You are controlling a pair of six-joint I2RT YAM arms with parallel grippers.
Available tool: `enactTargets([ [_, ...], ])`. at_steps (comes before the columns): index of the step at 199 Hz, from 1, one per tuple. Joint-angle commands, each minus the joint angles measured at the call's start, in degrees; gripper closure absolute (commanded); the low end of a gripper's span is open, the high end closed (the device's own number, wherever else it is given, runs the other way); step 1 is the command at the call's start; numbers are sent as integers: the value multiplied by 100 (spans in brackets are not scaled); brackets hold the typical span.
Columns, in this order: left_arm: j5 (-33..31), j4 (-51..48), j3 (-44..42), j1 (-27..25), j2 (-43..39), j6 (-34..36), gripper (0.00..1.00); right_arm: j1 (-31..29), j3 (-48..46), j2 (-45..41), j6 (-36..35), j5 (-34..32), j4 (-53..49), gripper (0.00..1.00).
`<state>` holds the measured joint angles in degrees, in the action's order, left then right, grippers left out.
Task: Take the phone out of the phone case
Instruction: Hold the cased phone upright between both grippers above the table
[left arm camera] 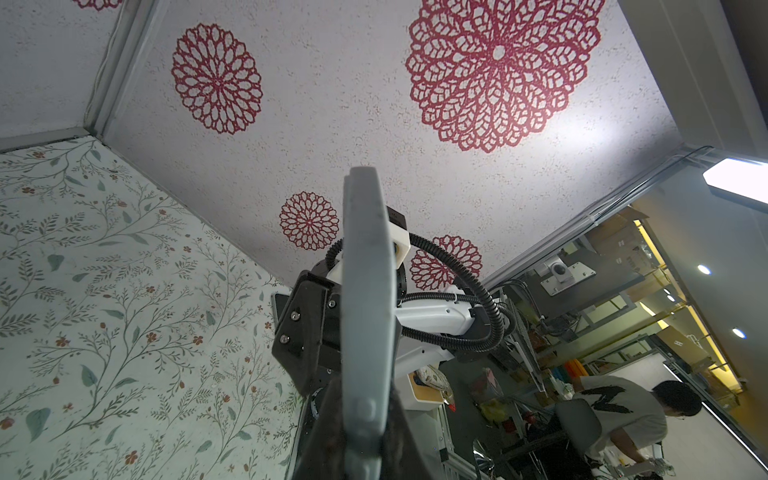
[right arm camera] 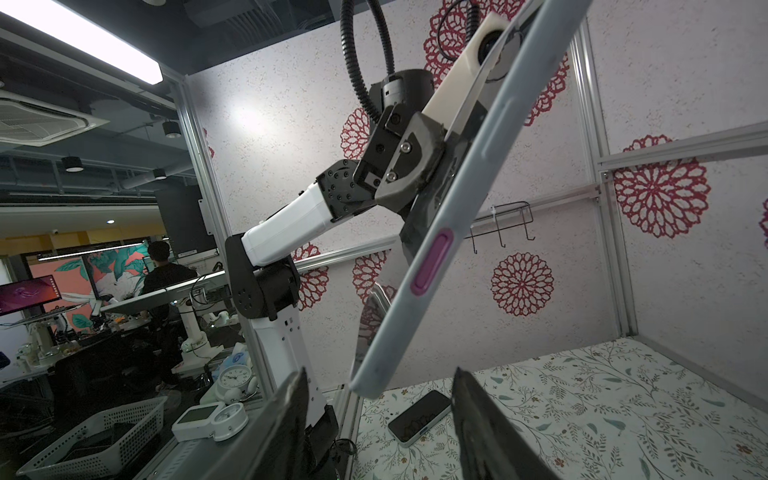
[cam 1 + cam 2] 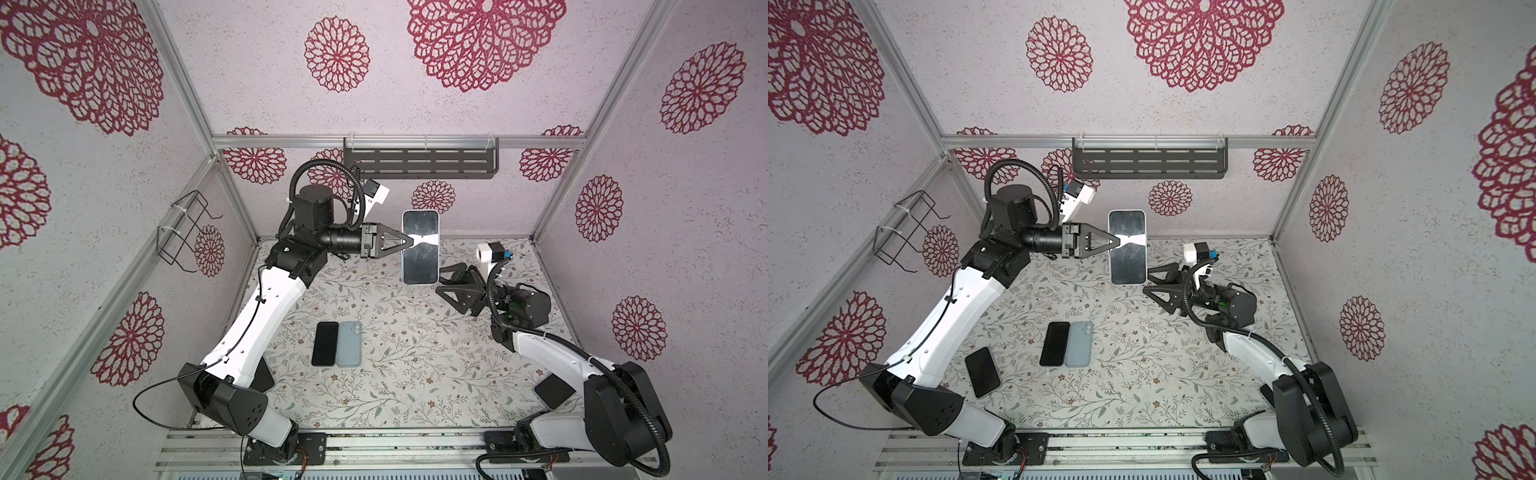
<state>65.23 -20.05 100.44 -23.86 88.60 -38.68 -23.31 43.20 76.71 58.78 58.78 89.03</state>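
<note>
Above the far edge of the floral-patterned surface (image 3: pixel 415 374), your left pincer (image 3: pixel 410 242) grips the black-screened phone (image 3: pixel 420 266) in its pale grey plastic case (image 2: pixel 457 224), held in the air; your right pincer (image 3: pixel 441 279) stands open at the case's near right corner.

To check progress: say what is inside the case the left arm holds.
A dark-screened phone fills the case. Fingers of the left gripper cover part of the screen; the case's inner back is hidden.

the left hand (image 3: pixel 409 242) holds the cased phone (image 3: pixel 420 259) up high, so we see room under it. the right hand (image 3: pixel 439 279) sits by its near corner, jaws apart. a dark phone (image 3: pixel 325 344) and a grey-blue one (image 3: pixel 349 344) lie left of the bench (image 3: pixel 415 374) middle.
</note>
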Motion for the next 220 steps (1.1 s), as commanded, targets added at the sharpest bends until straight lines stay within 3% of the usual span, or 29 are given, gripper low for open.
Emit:
enactTargets([
  [1, 95, 389, 26, -24, -72, 0, 100, -33, 188, 0, 72, -77, 462, 46],
  [36, 94, 468, -11, -30, -90, -61, 100, -42, 221, 55, 78, -146, 482, 51],
  [129, 58, 617, -100, -36, -109, -138, 100, -66, 335, 137, 107, -271, 483, 53],
  [220, 58, 815, -201, -24, -140, -249, 100, -76, 333, 147, 130, -350, 562, 72],
])
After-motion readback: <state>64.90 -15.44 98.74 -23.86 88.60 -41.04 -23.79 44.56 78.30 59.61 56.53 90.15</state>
